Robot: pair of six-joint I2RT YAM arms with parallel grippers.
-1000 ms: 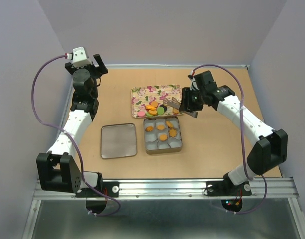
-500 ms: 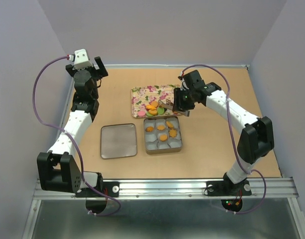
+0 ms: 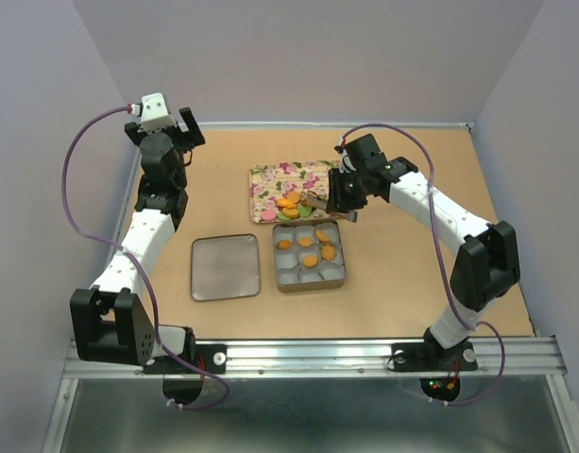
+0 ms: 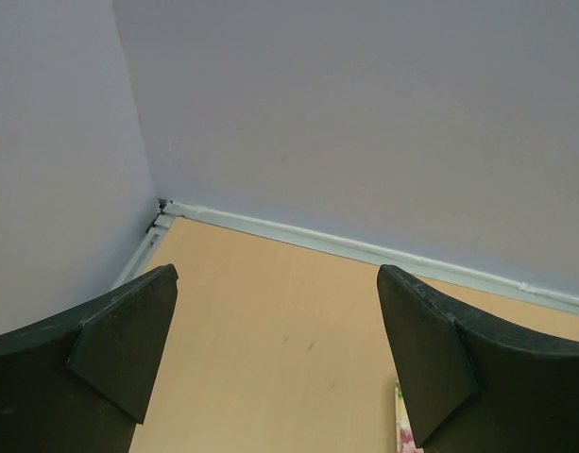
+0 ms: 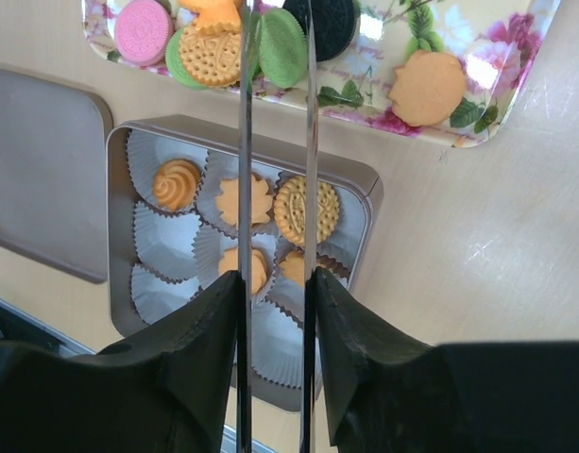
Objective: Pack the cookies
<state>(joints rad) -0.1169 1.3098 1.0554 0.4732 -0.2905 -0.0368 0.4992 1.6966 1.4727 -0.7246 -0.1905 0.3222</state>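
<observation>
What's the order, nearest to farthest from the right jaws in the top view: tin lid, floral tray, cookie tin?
1. floral tray, far side, under the tongs.
2. cookie tin, just nearer the bases.
3. tin lid, left of the tin.

A robotics lab cell: plain pale-lilac walls (image 3: 298,57) box in a tan wooden worktop (image 3: 402,283); two white-and-black robot arms (image 3: 143,236) stand on an aluminium rail (image 3: 308,357) at its near edge.

Tan table (image 3: 412,274) carries a floral tray (image 3: 268,177), tin (image 3: 309,286) and lid (image 3: 226,267)
</observation>
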